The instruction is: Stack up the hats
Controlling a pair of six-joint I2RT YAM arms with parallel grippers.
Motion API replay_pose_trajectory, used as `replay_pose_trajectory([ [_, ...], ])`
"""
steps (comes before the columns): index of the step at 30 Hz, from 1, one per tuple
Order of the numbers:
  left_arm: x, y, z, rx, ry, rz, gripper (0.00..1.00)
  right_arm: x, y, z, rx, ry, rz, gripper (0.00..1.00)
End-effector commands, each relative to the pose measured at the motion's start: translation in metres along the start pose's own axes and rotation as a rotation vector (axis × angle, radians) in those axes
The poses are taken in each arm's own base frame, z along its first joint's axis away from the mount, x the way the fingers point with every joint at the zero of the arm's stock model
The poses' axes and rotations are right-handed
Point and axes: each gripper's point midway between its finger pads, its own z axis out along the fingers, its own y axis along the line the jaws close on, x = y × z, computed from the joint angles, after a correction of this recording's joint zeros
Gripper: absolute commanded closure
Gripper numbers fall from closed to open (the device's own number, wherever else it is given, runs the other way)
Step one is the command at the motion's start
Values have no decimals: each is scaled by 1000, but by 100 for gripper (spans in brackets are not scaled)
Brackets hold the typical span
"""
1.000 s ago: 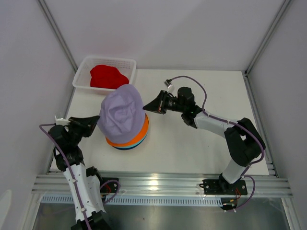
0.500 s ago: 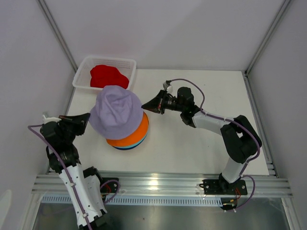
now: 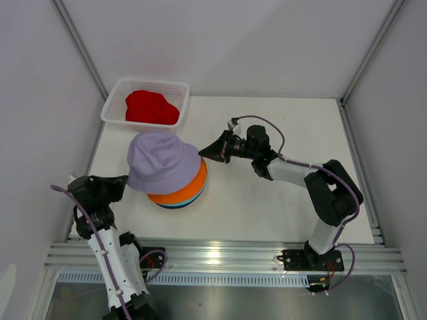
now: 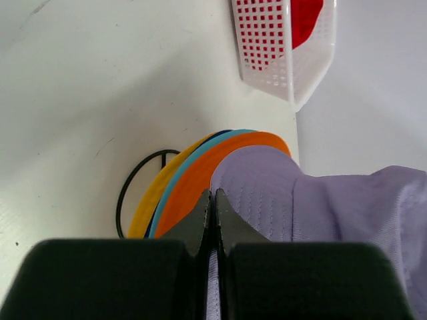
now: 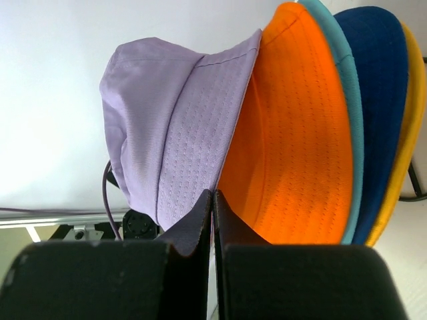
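The lavender hat [image 3: 162,162] lies tilted over a stack of hats; the orange brim [image 3: 188,193] shows on top, with teal, navy and yellow [image 5: 400,157] under it. My left gripper [image 3: 125,185] is shut on the lavender hat's [image 4: 347,213] left brim. My right gripper [image 3: 203,151] is shut on its right brim [image 5: 200,140]. The red hat [image 3: 151,107] lies in the white basket [image 3: 153,85] at the back left. The stack sits on a black wire stand [image 4: 130,193].
The white mesh basket [image 4: 283,50] stands just behind the stack. Enclosure walls rise to the left, right and back. The aluminium rail [image 3: 220,257] runs along the near table edge.
The left gripper has lowered the lavender hat's left brim. The left gripper has dropped toward the table and the near edge. The right gripper has moved slightly lower.
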Motion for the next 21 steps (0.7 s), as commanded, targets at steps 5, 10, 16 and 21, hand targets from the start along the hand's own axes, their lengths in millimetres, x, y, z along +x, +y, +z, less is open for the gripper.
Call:
replay_pose_trajectory([
  [5,8,14,10,40,13,69,99,5,-18,-9,64,-1,-55,100],
  [10,13,2,5,101,34,135,99,16,-25,-18,103,27,-109,100],
  [16,7,-29,-10,178,13,242,99,20,-24,-36,179,-1,-200,100],
  [21,10,-16,-6,143,19,254,99,19,-39,-40,236,-14,-236,100],
])
